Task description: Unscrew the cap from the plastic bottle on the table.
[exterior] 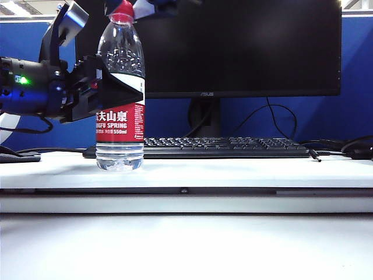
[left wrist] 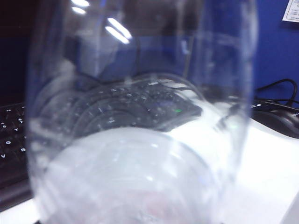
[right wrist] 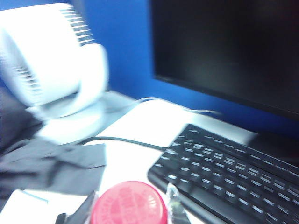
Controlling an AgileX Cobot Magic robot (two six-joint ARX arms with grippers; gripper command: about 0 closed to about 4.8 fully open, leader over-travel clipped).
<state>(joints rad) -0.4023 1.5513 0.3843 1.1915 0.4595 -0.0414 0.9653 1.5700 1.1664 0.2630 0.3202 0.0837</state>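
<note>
**Bottle Held at the Body, Second Claw at the Cap**

The plastic bottle (exterior: 120,93) stands upright on the white tabletop (exterior: 233,172), toward the left side in the exterior view, just in front of the left end of a black keyboard (exterior: 227,147). Its red-and-white label faces the camera. The cap (exterior: 123,11) is red and sits on the bottle's neck at the very top of that view.

The left claw (exterior: 113,87) reaches in from the left at mid-height and is clamped on the bottle's body at the upper part of the label; one dark finger lies across the label's white upper band. The left wrist view is filled by the bottle's transparent wall at very close range, with the keyboard seen distorted through it.

The right claw (right wrist: 128,207) is at the cap. In the right wrist view the cap's red top lies between the two fingertips, a dark finger (right wrist: 86,207) on one side and a clear-tipped one on the other. The view is blurred, and whether the fingers press the cap or stand just off it cannot be told. In the exterior view only blurred blue, white and dark parts of this arm show beside the cap.

A black monitor (exterior: 233,46) stands behind the keyboard against a blue partition. A white fan (right wrist: 51,60) appears in the right wrist view.
</note>
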